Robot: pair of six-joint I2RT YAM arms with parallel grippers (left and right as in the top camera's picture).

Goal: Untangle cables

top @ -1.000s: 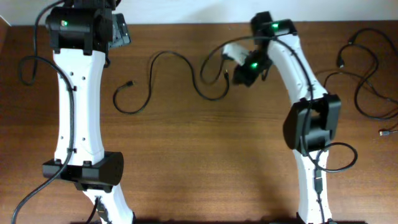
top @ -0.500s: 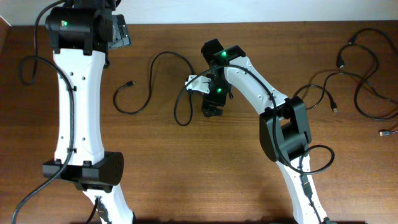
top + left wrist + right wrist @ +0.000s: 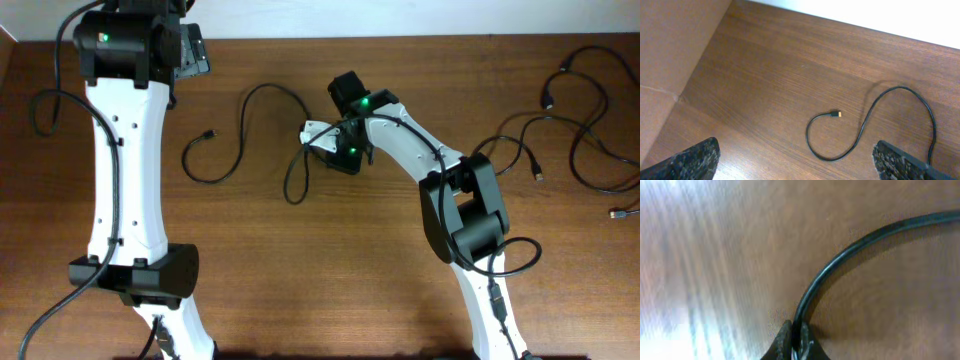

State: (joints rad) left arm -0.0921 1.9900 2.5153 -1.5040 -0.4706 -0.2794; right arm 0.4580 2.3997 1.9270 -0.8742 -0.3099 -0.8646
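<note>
While my right gripper (image 3: 795, 347) is clamped on one cable (image 3: 840, 256) lying alone just above frame centre, the other cables (image 3: 588, 140) lie crossed at the far right, my left gripper (image 3: 800, 160) hangs fingers apart at upper left, so I judge most untangling remains.

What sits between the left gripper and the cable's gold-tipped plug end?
Nothing visible: only bare wooden table lies between the left gripper and the plug end of the cable. Its jaws stand open.
</note>
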